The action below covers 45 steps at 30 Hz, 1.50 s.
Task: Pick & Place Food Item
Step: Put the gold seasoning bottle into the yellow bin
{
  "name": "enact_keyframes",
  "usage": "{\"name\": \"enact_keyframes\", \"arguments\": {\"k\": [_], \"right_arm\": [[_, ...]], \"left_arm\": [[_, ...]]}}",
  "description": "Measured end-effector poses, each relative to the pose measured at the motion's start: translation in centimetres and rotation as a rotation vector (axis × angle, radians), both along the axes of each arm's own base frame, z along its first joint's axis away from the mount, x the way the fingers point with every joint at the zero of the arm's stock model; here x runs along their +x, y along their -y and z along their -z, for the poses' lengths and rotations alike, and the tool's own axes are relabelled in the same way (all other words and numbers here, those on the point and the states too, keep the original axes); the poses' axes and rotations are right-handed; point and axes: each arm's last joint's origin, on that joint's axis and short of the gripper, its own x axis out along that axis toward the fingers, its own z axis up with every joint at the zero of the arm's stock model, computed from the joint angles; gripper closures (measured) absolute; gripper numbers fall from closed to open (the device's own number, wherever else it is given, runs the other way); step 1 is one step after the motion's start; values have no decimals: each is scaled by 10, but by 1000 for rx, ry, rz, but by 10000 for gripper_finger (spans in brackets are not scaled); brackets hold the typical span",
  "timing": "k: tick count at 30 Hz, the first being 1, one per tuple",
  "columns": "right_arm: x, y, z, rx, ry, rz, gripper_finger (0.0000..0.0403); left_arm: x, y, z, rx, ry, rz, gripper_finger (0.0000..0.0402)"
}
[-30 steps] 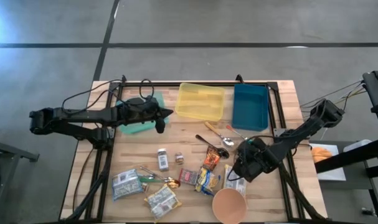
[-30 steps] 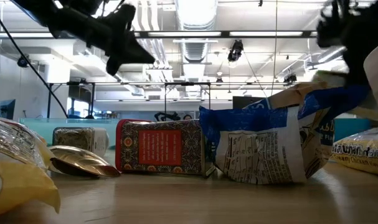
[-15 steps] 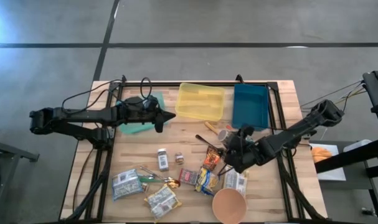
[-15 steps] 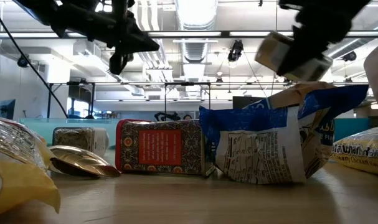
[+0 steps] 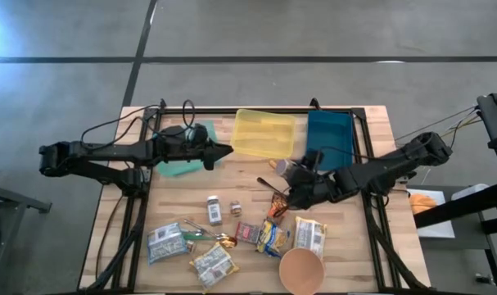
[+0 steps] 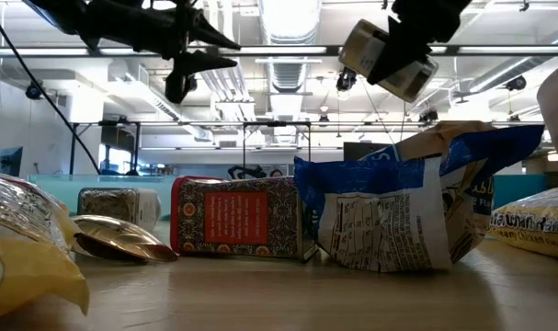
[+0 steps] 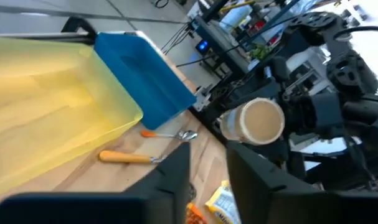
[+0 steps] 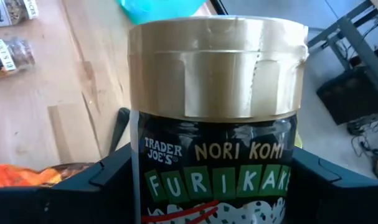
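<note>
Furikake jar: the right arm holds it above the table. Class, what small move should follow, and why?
Probably carry it on toward the left gripper, which waits by the yellow tray. The right gripper holds the jar in the air, clear of the packets, lid pointing at the left arm. That suggests a handover, though a drop into a tray is possible.

Bright overhead ceiling lights (image 6: 288, 18), foreground blurred.

Furikake jar (image 8: 213, 124): dark label, tan taped lid, clamped in right gripper (image 5: 295, 182) jaws, lifted off table (image 5: 240, 164), tilted, just beside blue bin (image 5: 328, 141).
</note>
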Motion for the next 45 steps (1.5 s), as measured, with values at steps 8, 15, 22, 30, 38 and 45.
{"name": "enact_keyframes", "arguments": {"k": [8,15,22,30,38,45], "right_arm": [[16,9,-5,-6,49,-101,133],[32,29,-7,-50,33,-117,133],[66,43,3,-66,-68,-143,133],[104,48,14,-122,-220,-123,133],[119,50,7,-166,-235,-96,133],[118,49,5,-156,-230,-87,133]], "left_arm": [[2,-1,1,-28,13,-65,141],[18,4,10,-118,57,-61,59],[40,8,22,-170,28,-45,36],[49,14,19,-174,20,-5,36],[49,18,21,-162,-3,-16,36],[49,17,21,-136,-8,-27,36]]}}
